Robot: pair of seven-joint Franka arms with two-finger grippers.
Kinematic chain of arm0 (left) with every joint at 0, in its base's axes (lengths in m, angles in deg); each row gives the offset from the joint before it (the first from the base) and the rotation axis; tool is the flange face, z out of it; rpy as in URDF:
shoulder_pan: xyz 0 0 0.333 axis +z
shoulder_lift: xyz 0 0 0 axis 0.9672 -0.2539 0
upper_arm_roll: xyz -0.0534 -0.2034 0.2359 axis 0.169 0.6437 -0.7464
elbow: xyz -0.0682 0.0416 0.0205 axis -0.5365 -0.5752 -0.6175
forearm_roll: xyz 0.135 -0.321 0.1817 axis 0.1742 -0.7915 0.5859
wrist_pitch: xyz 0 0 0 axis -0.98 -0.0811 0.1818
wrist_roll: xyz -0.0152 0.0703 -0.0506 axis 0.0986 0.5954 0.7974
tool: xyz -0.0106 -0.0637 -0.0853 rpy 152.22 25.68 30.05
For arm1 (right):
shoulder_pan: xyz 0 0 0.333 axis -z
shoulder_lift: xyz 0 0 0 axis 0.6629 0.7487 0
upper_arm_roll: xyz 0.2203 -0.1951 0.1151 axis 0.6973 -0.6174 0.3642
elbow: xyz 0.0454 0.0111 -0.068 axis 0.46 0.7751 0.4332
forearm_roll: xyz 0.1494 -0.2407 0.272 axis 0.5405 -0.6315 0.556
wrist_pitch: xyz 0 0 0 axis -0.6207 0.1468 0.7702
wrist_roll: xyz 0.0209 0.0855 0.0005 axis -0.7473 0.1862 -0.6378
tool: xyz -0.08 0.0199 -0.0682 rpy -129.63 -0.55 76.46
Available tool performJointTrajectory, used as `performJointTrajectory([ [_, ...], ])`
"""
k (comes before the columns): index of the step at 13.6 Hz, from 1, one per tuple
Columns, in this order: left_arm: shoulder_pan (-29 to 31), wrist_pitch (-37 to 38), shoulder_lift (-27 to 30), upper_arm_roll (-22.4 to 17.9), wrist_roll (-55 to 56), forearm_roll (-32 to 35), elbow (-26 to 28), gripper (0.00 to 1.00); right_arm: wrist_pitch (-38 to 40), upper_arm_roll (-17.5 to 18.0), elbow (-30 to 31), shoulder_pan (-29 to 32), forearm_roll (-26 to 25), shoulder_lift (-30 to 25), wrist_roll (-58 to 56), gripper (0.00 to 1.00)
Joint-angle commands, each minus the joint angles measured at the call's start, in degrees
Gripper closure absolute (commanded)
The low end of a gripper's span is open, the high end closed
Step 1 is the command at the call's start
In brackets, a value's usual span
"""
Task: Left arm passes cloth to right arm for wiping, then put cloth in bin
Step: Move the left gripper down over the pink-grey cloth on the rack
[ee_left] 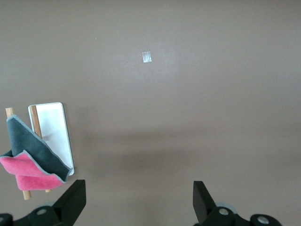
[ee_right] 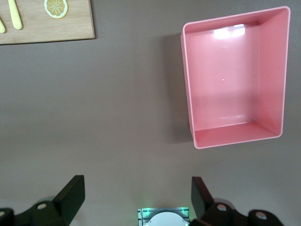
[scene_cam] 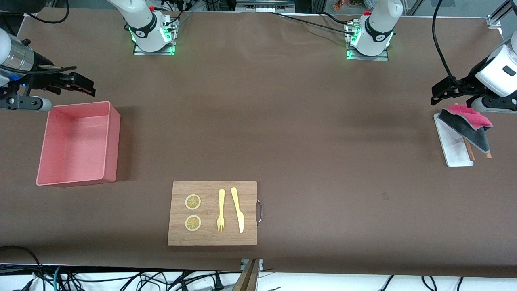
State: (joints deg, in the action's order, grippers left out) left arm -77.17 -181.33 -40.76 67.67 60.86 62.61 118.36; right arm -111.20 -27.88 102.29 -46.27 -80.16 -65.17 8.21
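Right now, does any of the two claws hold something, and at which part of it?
Nothing is held. The left claw is open, above the table beside the cloth on the white tray. The right claw is open, above the table beside the bin.

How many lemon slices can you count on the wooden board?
2: one lemon slice farther from the front camera, the other nearer, both at the board's right-arm end.
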Motion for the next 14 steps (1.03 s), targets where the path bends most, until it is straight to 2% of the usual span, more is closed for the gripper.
performJointTrajectory([
  [1, 0.04, -0.56, 0.35, 0.26, -0.19, 0.60, 0.29, 0.00, 0.46, -0.36, -0.15, 0.00, 1.15, -0.48, 0.41, 0.00],
  [14, 0.12, 1.46, -1.23, 0.26, -0.11, 0.78, 0.38, 0.00, -1.48, -0.45, -0.15, 0.08, 1.41, -0.31, -0.12, 0.00],
])
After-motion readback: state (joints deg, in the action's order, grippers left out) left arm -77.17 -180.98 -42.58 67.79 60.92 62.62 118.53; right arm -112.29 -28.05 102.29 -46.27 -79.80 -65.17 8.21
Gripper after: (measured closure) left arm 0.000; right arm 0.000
